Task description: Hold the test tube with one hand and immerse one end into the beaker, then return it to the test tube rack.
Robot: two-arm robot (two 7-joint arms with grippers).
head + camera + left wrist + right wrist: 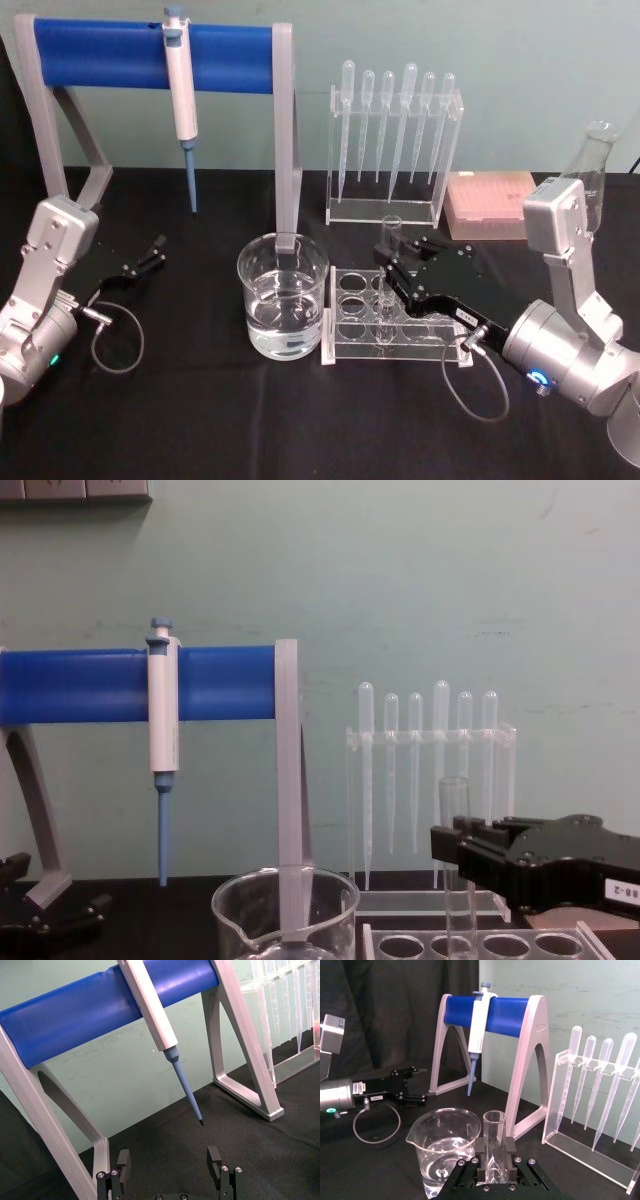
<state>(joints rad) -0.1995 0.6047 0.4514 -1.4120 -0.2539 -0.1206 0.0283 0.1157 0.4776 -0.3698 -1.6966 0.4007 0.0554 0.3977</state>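
Glass beaker [283, 297]: clear and wide, part full of clear liquid, standing on the counter just to the left of the right end effector, spout seen in the right wrist view [445, 1146].
Acrylic tube rack [385, 318]: clear, with round holes, just right of the beaker and partly under the right end effector; the test tube's lower end stands in or just over one hole, which of the two I cannot tell.
Test tube [387, 270]: clear glass, upright, open rim up, looks empty; in the right wrist view [495, 1145] it stands between the black fingers.
Pipette rack [392, 165]: clear stand behind the right end effector, carrying six thin bulb-topped plastic pipettes hung tips down.
Pink tip box [490, 203]: behind the right end effector, at the counter's far edge.
Flask [592, 165]: clear glass, behind the right arm, partly hidden.
Left end effector [145, 257]: low over the counter well left of the beaker, fingers spread apart and holding nothing [170, 1162].
Right end effector [392, 268]: black, reaching in from the right, clenched on the test tube about mid-height [455, 855].
Pipette stand [150, 55]: blue bar on grey legs behind the left end effector, with a white-and-blue pipette [183, 100] hung tip down.
Counter [200, 420]: covered in black cloth.
Wall: pale green.
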